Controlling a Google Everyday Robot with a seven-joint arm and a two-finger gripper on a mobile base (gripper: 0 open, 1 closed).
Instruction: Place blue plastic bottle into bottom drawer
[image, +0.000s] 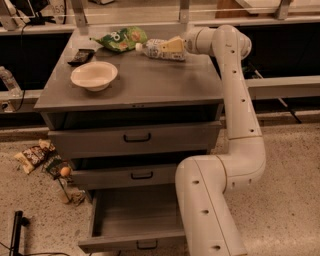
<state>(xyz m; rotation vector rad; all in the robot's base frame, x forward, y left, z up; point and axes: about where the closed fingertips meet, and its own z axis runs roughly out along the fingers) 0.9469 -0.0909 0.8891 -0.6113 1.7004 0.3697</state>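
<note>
Camera view: end effector (173, 45) at bottle (154, 49)

On the cabinet top (150, 85) there are four things: one blue plastic bottle (156, 50), one green snack bag (121, 39), one white bowl (94, 76) and one dark flat object (80, 56). The cabinet has three drawers (135, 140); one of them, the bottom drawer (135, 220), is pulled out. There is one arm (240, 110) with one gripper (173, 46), at about 1 o'clock on the top, at the bottle.

Gripper (174, 45) at glossy plastic bottle (154, 49); matt grey cabinet top (150, 82).
</note>
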